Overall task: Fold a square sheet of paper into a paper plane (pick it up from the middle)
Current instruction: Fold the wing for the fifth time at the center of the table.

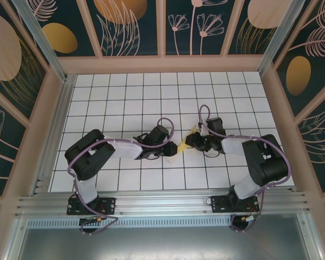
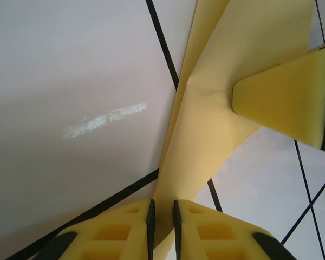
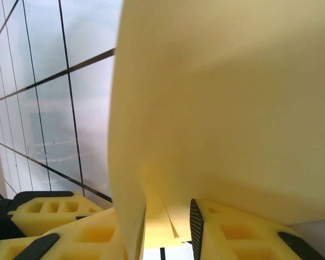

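Seen from above, a white tiled tabletop [image 1: 124, 92] ruled with black grid lines spreads out ahead of me, boxed in by dark panelled walls [image 1: 130, 27] painted with pale leaves and orange ovals. Both of my black-and-white arms reach inward from the near edge, the left arm [image 1: 97, 151] and the right arm [image 1: 260, 157] meeting near the middle of the table.

Between them is the pale-yellow sheet of thin paper [image 1: 182, 146], already folded and creased, raised off the tiles. It runs from one gripper to the other.

From my left wrist, the left gripper [image 2: 162, 216] shows its yellow fingers with black pads pressed close together, pinching a narrow twisted end of the sheet [image 2: 206, 124]. One yellow finger [image 2: 281, 97] of my other gripper touches the sheet from the right.

From my right wrist, the right gripper [image 3: 168, 227] has its pads a little apart with the sheet's layers [image 3: 222, 108] in the gap — whether they pinch the paper I cannot tell.

A small chalky white scuff [image 2: 105, 119] marks the tile beside the sheet.
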Robot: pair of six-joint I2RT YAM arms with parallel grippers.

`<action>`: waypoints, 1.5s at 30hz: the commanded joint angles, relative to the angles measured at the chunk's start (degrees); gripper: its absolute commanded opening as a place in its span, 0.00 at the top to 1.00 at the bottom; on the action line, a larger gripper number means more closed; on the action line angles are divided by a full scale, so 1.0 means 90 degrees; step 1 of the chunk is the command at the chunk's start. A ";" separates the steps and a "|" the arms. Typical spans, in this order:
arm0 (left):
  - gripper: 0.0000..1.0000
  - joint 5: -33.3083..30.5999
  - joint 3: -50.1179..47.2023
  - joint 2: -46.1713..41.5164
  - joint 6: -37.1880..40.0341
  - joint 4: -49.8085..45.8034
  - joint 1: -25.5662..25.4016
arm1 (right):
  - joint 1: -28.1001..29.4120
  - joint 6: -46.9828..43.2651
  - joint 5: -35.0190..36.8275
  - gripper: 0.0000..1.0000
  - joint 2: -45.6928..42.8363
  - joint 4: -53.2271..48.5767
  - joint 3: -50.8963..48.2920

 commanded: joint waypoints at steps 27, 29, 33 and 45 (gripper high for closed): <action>0.69 -0.0281 0.0313 -0.0186 -0.0344 -0.0299 -0.0046 | -0.0040 -0.1232 0.1167 0.98 0.0255 -0.0771 0.0486; 0.68 -0.0120 0.0261 -0.0207 -0.0443 -0.0096 0.0029 | -0.0041 -0.1232 0.1180 0.98 0.0312 -0.0815 0.0520; 0.66 0.0254 0.0246 -0.0197 -0.0579 0.0208 0.0106 | -0.0054 -0.1204 0.1137 0.99 0.0404 -0.0851 0.0569; 0.83 0.0402 0.0493 0.0160 -0.0816 -0.0152 0.0233 | -0.0093 -0.1127 0.1114 1.00 0.0621 -0.0877 0.0629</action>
